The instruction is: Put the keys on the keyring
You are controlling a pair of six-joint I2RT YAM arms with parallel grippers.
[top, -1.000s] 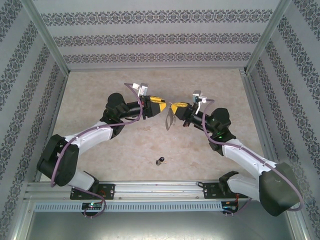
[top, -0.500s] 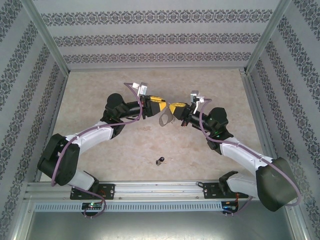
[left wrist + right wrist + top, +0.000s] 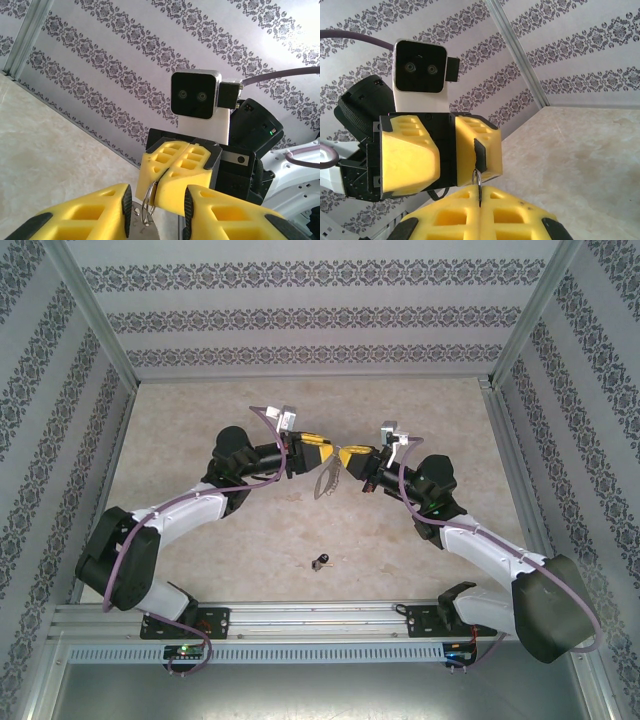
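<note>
Keyring (image 3: pixel 327 478) and key are small against everything else here, so start with the table (image 3: pixel 200 420). Its pale top spreads out under both arms, and they meet over the middle of it.

The right arm (image 3: pixel 480 550) reaches in from its side and the left arm (image 3: pixel 180 515) from the other. Their wrists face each other nose to nose. That posture suits a handover or a two-handed hold: one tool steadies the loop while the other works on it.

The right gripper (image 3: pixel 480 197) is closed tight, with a thin metal edge of the keyring pinched in the seam between its yellow pads. The grey loop is lifted clear of the table, and its flat face hangs just below the two tools in the top view.

The left gripper (image 3: pixel 157 210) has its jaws narrowly apart, straddling the loop and the tip of the right tool. I see a gap on each side of the wire, so I judge it is bracketing the loop, not clamping it, likely lining up a second hold.

A small dark object lies alone on the table near the arm bases, well apart from both tools. Both tools are at the key and ring, and work on the ring is under way.
</note>
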